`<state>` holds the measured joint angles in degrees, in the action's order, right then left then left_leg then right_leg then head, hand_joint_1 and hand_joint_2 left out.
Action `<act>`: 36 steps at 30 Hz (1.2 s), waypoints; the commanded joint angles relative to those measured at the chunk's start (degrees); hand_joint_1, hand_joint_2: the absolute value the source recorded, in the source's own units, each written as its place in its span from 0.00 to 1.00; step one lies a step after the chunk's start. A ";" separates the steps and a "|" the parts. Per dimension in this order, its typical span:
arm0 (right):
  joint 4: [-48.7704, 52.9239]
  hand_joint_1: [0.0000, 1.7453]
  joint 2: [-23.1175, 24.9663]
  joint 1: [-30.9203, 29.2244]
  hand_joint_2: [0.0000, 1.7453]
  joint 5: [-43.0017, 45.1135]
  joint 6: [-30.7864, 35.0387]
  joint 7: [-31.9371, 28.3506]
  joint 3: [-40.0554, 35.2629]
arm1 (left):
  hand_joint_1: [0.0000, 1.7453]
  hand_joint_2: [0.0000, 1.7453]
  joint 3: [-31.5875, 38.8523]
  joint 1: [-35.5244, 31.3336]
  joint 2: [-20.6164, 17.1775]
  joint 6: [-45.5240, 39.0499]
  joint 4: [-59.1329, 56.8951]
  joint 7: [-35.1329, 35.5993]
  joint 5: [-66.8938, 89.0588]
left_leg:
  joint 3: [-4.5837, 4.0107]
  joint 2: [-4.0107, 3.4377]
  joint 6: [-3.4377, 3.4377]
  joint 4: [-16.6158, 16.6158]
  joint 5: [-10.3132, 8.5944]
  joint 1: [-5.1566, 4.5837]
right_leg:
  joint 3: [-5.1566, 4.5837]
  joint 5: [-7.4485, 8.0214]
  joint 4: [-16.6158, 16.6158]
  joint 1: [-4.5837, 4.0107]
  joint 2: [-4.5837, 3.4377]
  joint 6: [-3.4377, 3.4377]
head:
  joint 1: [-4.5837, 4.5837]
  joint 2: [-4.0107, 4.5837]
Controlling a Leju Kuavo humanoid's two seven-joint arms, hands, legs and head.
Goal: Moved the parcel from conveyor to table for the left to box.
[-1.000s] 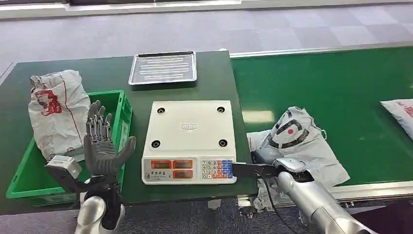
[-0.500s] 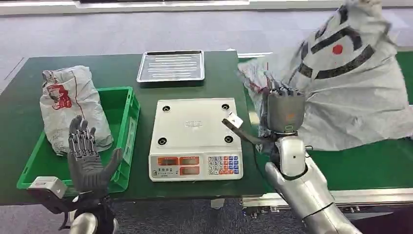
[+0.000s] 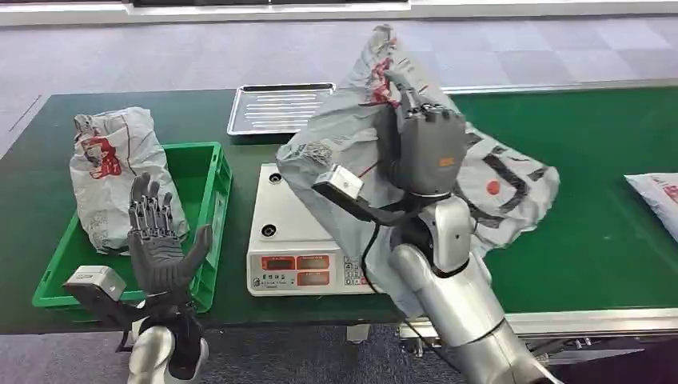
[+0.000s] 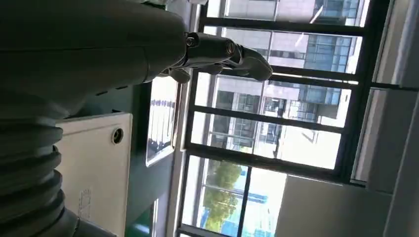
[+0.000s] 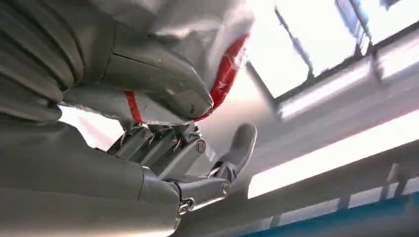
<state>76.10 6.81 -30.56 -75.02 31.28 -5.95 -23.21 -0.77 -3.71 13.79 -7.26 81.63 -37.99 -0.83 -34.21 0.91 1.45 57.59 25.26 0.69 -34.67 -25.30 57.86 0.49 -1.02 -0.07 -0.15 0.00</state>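
1. now the parcel (image 3: 352, 160), which half a second ago hung over the conveyor (image 3: 592, 208), is over the scale (image 3: 280, 232) on the desk (image 3: 48, 128); the transfer looks nearly done, only the set-down left.
2. the right hand (image 3: 424, 148) has its fingers (image 5: 163, 148) closed on the bag's upper edge, holding it off the surface.
3. the bag drapes down from those fingers, its long axis running from the scale side across toward the belt; which end leads is unclear.
4. the left hand (image 3: 164, 248) is raised, fingers spread and holding nothing, beside the bin (image 3: 209, 200).
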 commanded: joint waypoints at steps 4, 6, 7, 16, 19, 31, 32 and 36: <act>-37.77 1.00 8.93 -12.70 1.00 1.78 0.26 -0.15 -4.95 | 0.00 1.00 -2.64 -3.01 -1.23 0.29 -5.68 0.05 -0.60 | 0.19 -0.23 -0.02 -0.12 0.01 -0.03 | 0.11 0.03 -0.11 0.00 -0.08 -0.01 | -0.02 0.00; -42.18 1.00 10.65 -13.93 1.00 2.00 0.72 0.64 -4.77 | 0.00 1.00 -2.73 -2.67 -1.12 0.13 -4.63 0.50 -0.46 | 0.08 -0.10 0.01 -0.04 0.01 -0.02 | 0.04 0.00 -0.03 0.00 -0.05 -0.01 | 0.00 0.00; -43.17 1.00 11.09 -14.16 1.00 2.05 0.99 0.84 -4.66 | 0.00 1.00 -2.81 -2.55 -1.13 0.14 -4.24 0.79 -0.36 | 0.12 -0.11 -0.01 -0.08 0.01 -0.02 | 0.09 0.00 -0.07 -0.01 -0.01 -0.01 | -0.02 0.00; -45.45 1.00 11.63 -14.97 1.00 3.86 0.15 0.83 -3.20 | 0.00 1.00 -2.83 -2.52 -1.16 0.15 -4.04 1.10 -0.21 | -0.07 0.06 0.00 -0.01 -0.01 -0.02 | -0.04 -0.01 -0.02 0.00 0.11 0.00 | -0.02 0.00; -45.45 1.00 11.63 -14.97 1.00 3.86 0.15 0.83 -3.20 | 0.00 1.00 -2.83 -2.52 -1.16 0.15 -4.04 1.10 -0.21 | -0.07 0.07 0.00 0.00 0.00 -0.02 | -0.04 -0.01 -0.02 0.00 0.12 0.00 | -0.02 0.00; -45.45 1.00 11.63 -14.97 1.00 3.86 0.15 0.83 -3.20 | 0.00 1.00 -2.83 -2.52 -1.16 0.15 -4.04 1.10 -0.21 | -0.04 0.09 -0.02 0.00 0.00 -0.01 | 0.00 -0.03 -0.04 -0.01 0.17 0.00 | -0.02 0.00; -45.36 0.00 11.92 -14.87 1.00 4.77 -0.44 0.50 -2.53 | 0.00 1.00 -2.78 -2.49 -1.21 0.15 -4.03 1.10 -0.20 | 0.00 0.05 -0.03 -0.04 -0.01 -0.02 | 0.04 -0.02 -0.08 0.00 0.17 0.00 | -0.02 0.00; -38.29 0.00 10.88 -12.82 0.00 4.92 3.68 1.28 -0.99 | 0.00 1.00 -1.92 -1.46 -1.45 -2.50 -2.11 1.24 1.75 | -0.08 0.07 -0.01 0.01 0.00 -0.01 | -0.04 -0.02 -0.03 -0.01 0.14 0.00 | 0.00 0.00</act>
<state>35.32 18.75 -42.44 -70.95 31.54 -5.11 -25.40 -2.40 -4.68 13.84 -7.10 79.67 -37.22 -1.05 -34.32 1.00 1.48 57.62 25.25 0.69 -34.76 -25.30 57.86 0.49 -0.97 -0.07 -0.15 0.00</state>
